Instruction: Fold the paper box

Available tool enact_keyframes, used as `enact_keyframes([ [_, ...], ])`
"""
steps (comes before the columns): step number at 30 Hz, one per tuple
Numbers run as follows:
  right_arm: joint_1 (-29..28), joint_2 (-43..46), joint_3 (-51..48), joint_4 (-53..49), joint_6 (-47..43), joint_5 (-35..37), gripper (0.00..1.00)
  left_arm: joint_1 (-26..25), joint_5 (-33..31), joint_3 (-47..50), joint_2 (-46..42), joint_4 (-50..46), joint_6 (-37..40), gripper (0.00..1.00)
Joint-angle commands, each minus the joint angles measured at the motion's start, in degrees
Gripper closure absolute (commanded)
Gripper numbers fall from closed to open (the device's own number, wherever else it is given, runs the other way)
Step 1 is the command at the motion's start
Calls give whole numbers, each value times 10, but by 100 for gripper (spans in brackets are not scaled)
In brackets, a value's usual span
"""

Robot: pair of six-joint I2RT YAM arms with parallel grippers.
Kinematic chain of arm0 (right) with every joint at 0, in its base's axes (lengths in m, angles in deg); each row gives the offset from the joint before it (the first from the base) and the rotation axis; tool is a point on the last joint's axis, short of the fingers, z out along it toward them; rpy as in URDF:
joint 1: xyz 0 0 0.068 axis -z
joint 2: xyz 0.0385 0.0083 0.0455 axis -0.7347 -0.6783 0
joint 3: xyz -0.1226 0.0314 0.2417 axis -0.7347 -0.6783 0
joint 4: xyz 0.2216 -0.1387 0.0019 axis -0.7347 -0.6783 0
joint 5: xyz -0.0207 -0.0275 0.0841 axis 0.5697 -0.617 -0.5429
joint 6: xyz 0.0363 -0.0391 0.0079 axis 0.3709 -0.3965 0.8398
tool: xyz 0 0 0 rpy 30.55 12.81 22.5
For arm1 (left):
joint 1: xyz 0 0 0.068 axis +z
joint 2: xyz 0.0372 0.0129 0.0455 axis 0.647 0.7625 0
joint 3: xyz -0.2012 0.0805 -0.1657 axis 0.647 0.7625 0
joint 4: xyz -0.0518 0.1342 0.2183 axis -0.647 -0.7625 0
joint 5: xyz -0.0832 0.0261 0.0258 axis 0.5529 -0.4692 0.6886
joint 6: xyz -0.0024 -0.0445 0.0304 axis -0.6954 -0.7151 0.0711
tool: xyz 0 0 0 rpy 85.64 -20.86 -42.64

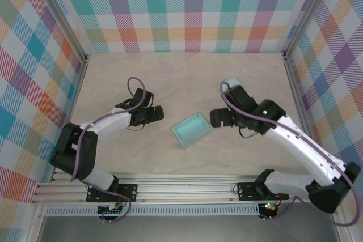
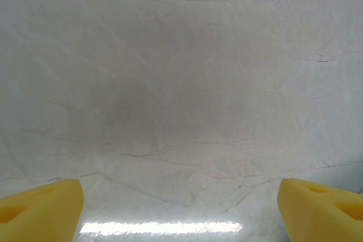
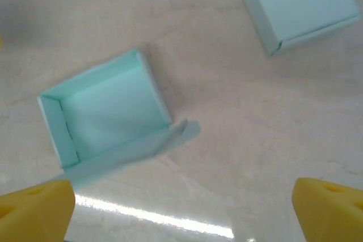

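Observation:
The paper box (image 1: 191,130) is a light teal open tray lying on the table between the two arms. In the right wrist view the box (image 3: 105,109) has three walls standing, while its near long wall lies flapped outward with a tab end sticking out. My right gripper (image 1: 214,118) hovers just right of the box and is open, its yellow fingertips (image 3: 34,211) wide apart with nothing between them. My left gripper (image 1: 159,113) sits left of the box, apart from it. It is open over bare table, with its yellow fingertips (image 2: 39,211) spread wide.
A second teal folded paper piece (image 1: 231,83) lies behind the right gripper; in the right wrist view this piece (image 3: 295,4) is at the top right. Plaid walls with metal rails enclose the marbled table (image 1: 187,77).

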Motion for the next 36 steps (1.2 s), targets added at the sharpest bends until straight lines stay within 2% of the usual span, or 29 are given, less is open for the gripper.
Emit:
enact_keyframes([
  [1,1,69,-96,72,75,-61,0,-13,23,-38,38,17,13,14],
  [4,1,120,-179,93,119,-93,0,-26,23,-55,66,19,8,16],
  [8,1,141,-265,125,190,-104,0,-43,31,-70,92,39,6,19],
  [14,1,74,-351,279,239,-151,0,-62,40,-87,134,45,2,31],
  [16,1,28,-352,319,238,-158,0,-64,49,-89,146,49,1,39],
  [20,3,-39,-337,359,249,-127,16,-73,65,-81,153,68,-7,52],
  [23,5,-67,-333,410,242,-124,37,-79,60,-67,145,74,-13,62],
  [27,16,-102,-338,500,234,-132,54,-85,73,-38,129,95,-24,67],
  [32,36,-159,-312,568,209,-159,57,-104,78,1,105,121,-46,71],
  [36,65,-224,-269,610,183,-217,60,-125,80,41,77,155,-73,73],
])
